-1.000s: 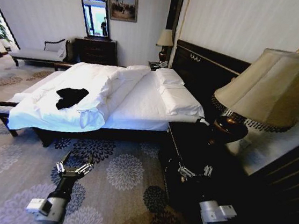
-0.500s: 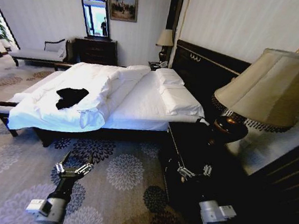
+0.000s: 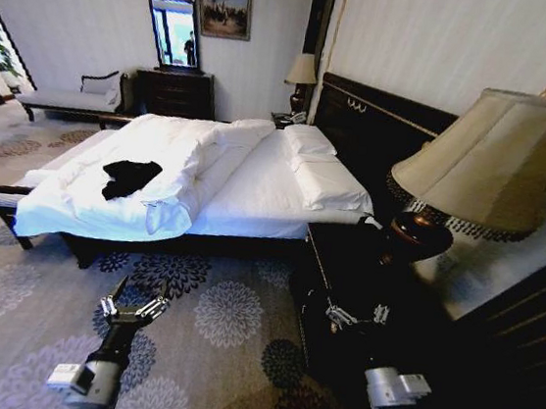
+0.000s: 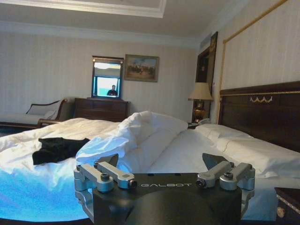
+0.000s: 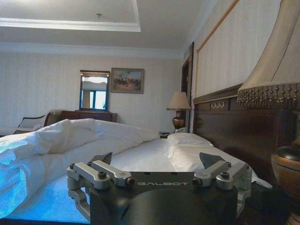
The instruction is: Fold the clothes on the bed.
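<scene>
Open carpet (image 3: pixel 230 318) before the bed (image 3: pixel 256 178); lamp (image 3: pixel 484 169) and nightstand (image 3: pixel 344 272) crowding right.

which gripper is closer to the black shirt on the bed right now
Left. The left gripper hangs open over the carpet in front of the bed, roughly in line with the black shirt. The right gripper is open by the nightstand, farther off to the side.
</scene>
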